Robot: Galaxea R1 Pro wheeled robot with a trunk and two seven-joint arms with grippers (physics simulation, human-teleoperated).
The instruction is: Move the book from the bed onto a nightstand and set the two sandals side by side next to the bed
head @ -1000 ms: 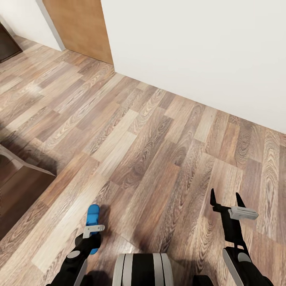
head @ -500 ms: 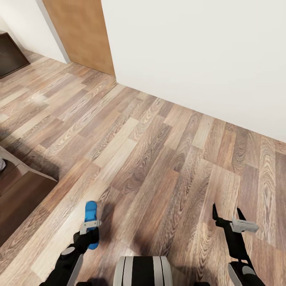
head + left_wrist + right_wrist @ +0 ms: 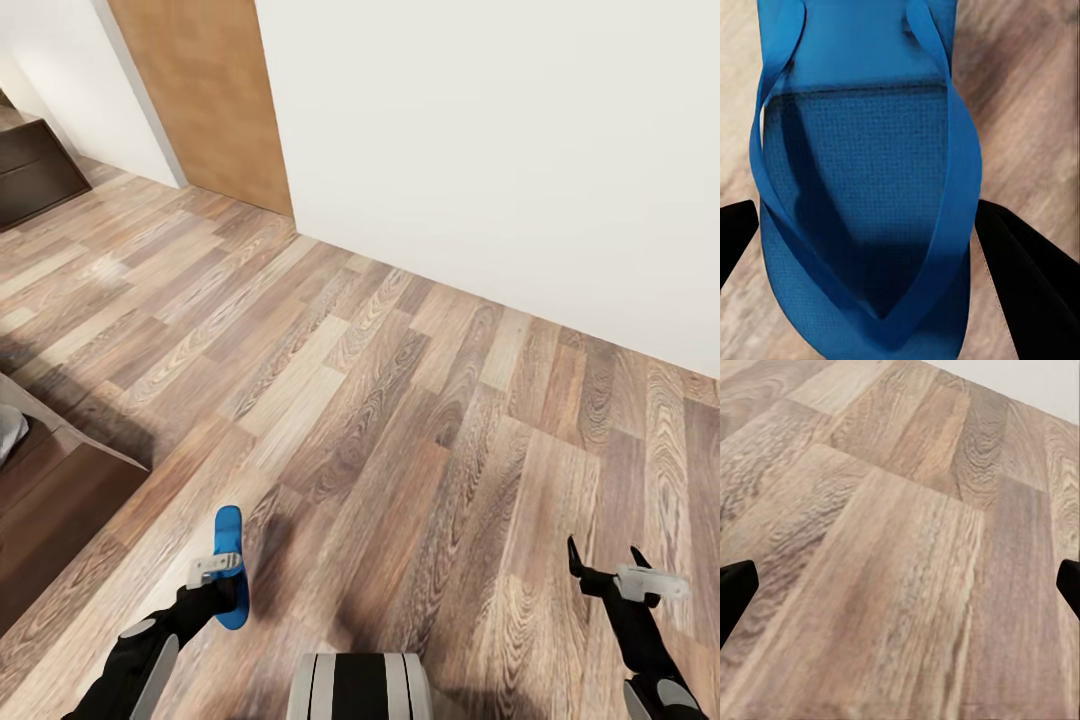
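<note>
A blue sandal (image 3: 229, 566) is held between the fingers of the left gripper (image 3: 217, 580), low at the left of the head view, above the wood-plank floor (image 3: 400, 400). In the left wrist view the sandal (image 3: 862, 187) is seen with its thong straps facing the camera and a black finger (image 3: 1031, 289) at each side of it. The right gripper (image 3: 608, 570) is held over bare floor with its fingers spread apart and nothing between them. A corner of the bed (image 3: 50, 480) is seen at the left edge, a dark cabinet (image 3: 35, 170) at the far left, and a brown door (image 3: 205, 100) is set in the white wall (image 3: 500, 150).
</note>
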